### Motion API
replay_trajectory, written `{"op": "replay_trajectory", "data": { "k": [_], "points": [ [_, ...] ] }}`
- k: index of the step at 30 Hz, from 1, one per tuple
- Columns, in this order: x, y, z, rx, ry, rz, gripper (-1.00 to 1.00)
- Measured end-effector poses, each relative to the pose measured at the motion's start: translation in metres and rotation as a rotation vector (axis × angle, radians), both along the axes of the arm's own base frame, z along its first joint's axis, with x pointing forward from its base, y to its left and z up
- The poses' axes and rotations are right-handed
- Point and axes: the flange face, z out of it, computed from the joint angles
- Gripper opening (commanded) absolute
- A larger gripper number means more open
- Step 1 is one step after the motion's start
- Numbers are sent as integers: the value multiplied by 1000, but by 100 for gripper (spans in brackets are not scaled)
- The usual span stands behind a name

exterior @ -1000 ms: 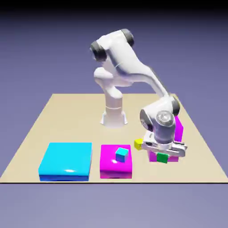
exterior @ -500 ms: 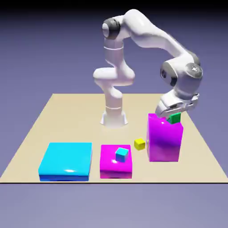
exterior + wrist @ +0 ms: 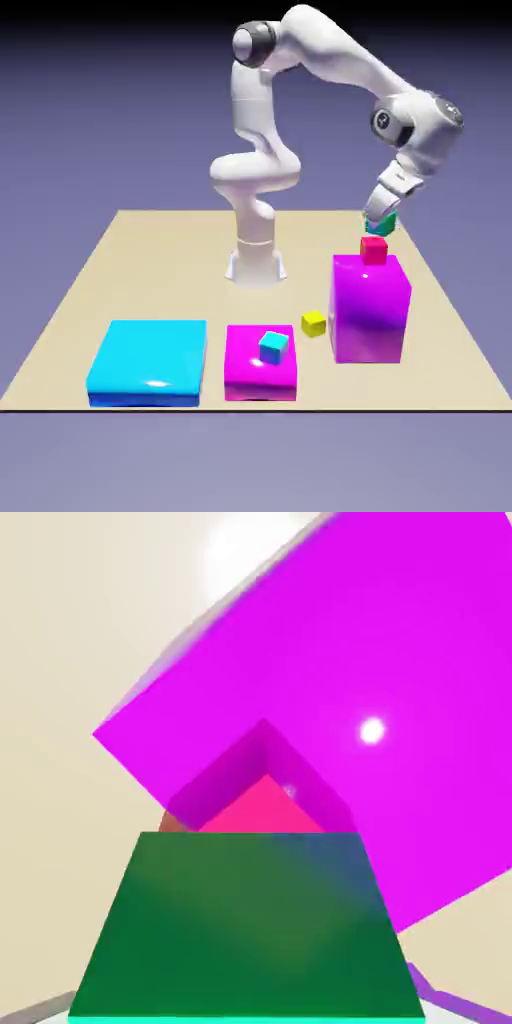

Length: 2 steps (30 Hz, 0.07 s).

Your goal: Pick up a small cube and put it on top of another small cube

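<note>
The green cube (image 3: 245, 927) sits between your pincer's (image 3: 248, 1007) fingertips, at six o'clock in the hand view. They clench it. In the exterior view, it's at twelve o'clock from the red cube (image 3: 373, 252), which rests on the tall magenta block (image 3: 367, 315).

The arm arches out toward the exterior view's right, its gripper (image 3: 379, 217) high and tilted.
</note>
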Motion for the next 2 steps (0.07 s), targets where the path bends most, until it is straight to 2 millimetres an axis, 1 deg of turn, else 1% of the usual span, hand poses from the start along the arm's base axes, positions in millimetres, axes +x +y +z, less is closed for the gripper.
{"op": "replay_trajectory", "data": {
  "k": [1, 2],
  "points": [
    [0, 0, 0, 0, 0, 0, 100],
    [3, 4, 13, 0, 0, 0, 100]
  ]
}}
